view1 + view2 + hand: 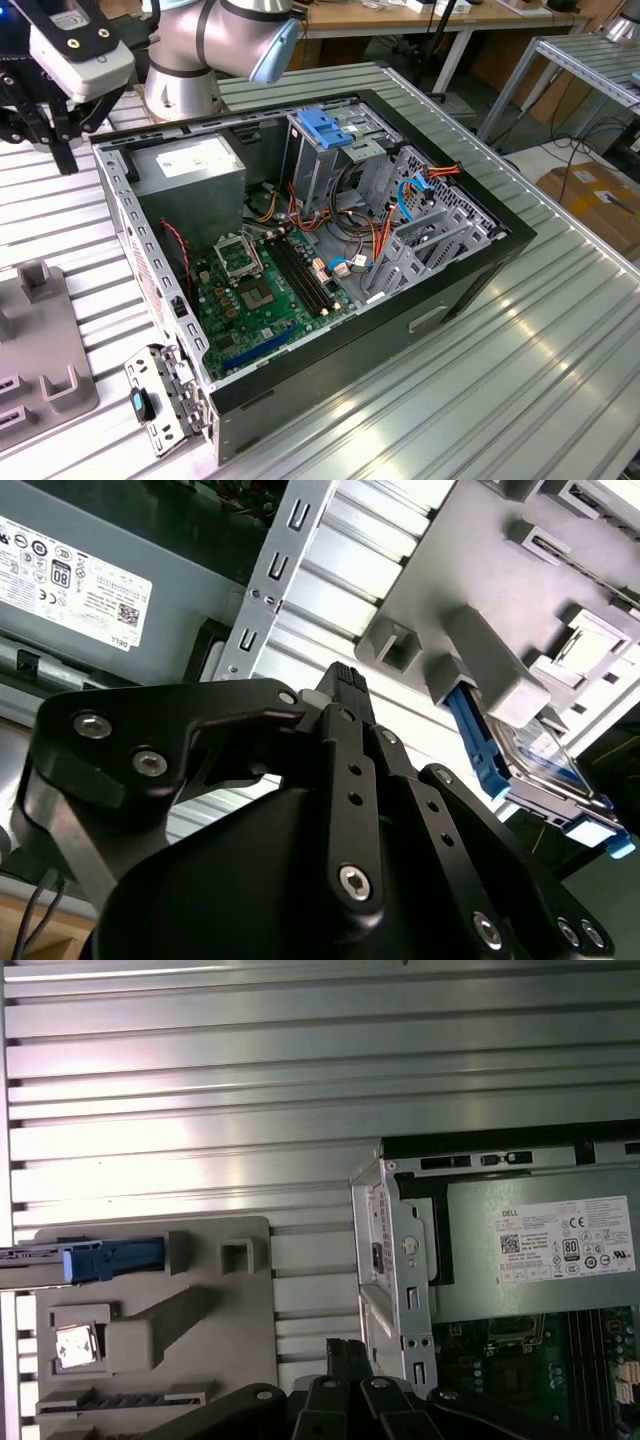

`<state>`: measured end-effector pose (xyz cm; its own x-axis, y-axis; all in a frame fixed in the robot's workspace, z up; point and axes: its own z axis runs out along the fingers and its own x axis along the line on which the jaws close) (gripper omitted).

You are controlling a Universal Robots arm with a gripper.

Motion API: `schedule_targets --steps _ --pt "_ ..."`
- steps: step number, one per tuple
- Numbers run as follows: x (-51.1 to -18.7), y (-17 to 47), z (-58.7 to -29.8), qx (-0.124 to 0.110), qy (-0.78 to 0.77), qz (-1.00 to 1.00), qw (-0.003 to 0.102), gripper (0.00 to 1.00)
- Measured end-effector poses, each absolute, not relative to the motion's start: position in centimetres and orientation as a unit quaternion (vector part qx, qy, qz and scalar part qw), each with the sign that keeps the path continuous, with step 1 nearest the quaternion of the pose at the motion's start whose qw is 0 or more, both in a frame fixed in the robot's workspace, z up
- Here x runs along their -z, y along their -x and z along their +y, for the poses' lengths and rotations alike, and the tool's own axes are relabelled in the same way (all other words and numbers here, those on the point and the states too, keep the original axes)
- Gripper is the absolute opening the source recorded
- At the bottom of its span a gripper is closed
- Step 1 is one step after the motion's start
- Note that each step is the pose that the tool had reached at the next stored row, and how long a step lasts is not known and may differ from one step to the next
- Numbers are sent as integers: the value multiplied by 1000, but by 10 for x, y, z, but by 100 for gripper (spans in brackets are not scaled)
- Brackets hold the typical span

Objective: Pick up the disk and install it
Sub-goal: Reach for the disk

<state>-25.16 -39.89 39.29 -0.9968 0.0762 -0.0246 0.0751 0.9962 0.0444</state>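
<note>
Blue-framed disk (pixel 548 763) sits on the grey holder (pixel 440 560).
Tool (pixel 345 675) narrow, empty: it should widen, then centre squarely over the disk's edges.

Silver disk (pixel 556 772), green motherboard (pixel 262 300), black case (pixel 455 300)

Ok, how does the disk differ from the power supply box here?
Place: the disk stands outside the computer case, in a grey fixture on the table; the power supply box sits inside the case. Shape: the disk is a thin slab on edge, the power supply box a bulky block. Colour: the disk carries a blue side frame; the power supply box is grey with a white label. Both are rectangular.
</note>
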Motion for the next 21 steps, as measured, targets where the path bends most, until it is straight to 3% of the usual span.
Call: schedule_targets --steps 21 --pt "-393 305 -399 -22 -38 999 13 11"
